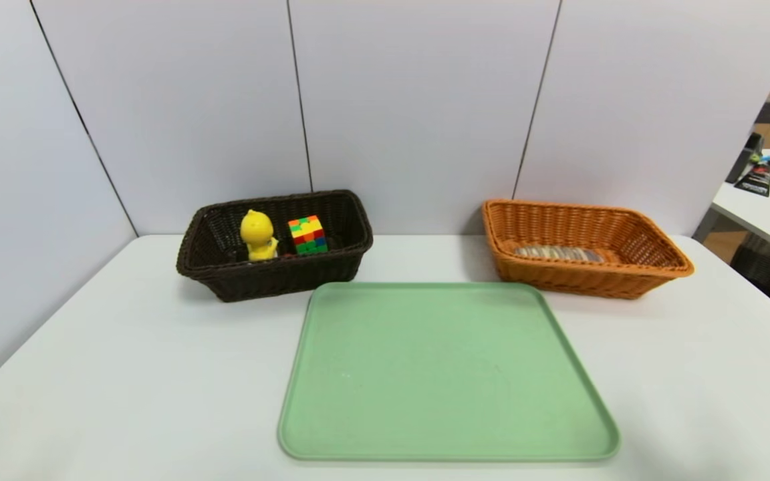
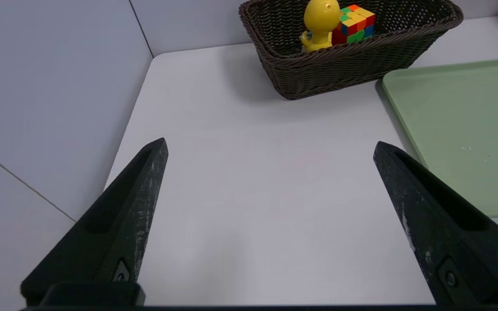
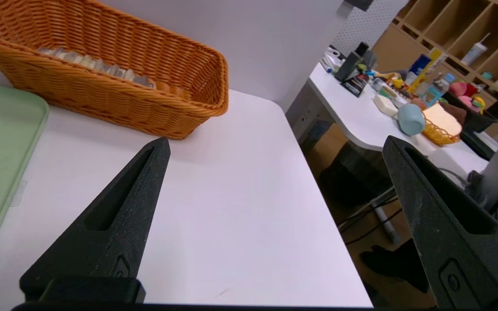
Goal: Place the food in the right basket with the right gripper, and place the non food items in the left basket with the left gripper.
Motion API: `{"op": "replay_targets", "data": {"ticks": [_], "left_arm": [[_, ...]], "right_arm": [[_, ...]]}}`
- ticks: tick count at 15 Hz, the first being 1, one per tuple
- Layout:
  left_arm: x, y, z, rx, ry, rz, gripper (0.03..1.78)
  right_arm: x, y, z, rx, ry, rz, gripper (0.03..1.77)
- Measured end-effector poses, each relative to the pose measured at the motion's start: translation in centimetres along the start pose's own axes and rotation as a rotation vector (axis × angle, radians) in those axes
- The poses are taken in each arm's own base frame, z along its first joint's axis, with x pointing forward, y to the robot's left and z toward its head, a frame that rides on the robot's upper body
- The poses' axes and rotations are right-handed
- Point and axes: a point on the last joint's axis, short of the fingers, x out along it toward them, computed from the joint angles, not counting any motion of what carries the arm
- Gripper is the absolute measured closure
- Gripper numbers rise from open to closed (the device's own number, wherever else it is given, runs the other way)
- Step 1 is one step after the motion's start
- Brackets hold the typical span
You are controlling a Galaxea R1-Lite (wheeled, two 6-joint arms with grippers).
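Note:
The left basket (image 1: pixel 278 280), dark brown wicker, stands at the back left and holds a yellow duck toy (image 1: pixel 257 234) and a multicoloured cube (image 1: pixel 308 234). Both also show in the left wrist view, the duck (image 2: pixel 320 21) beside the cube (image 2: pixel 355 23). At the back right, the food (image 1: pixel 559 253), a striped loaf, lies inside the orange right basket (image 1: pixel 579 277). My left gripper (image 2: pixel 269 147) is open over bare table in front of the dark basket (image 2: pixel 339 69). My right gripper (image 3: pixel 276 141) is open and empty near the table's right edge, short of the orange basket (image 3: pixel 115 103).
A green tray (image 1: pixel 445 374) with nothing on it lies at the table's middle front, between the baskets. White partition walls close the back and left. The table's right edge (image 3: pixel 318 185) drops to the floor; a cluttered side table (image 3: pixel 361 121) stands beyond.

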Motion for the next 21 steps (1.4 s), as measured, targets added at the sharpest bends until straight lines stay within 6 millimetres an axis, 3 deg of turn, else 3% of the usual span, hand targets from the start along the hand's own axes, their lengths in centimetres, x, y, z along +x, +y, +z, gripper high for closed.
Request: {"op": "replay_targets", "data": {"ticks": [10,21], "left_arm": [[-2.1,-0.3,-3.6,-0.036,-0.059,0.049,0.12],[-2.6,-0.8,-7.7,-0.056,-0.057,0.065,0.12]], "right_arm": [[-3.1,-0.5,-2.2,0.027,-0.042,-0.056,0.11],[-5.3,0.3,-5.8,0.042,-0.026,-0.065,0.11]]}}
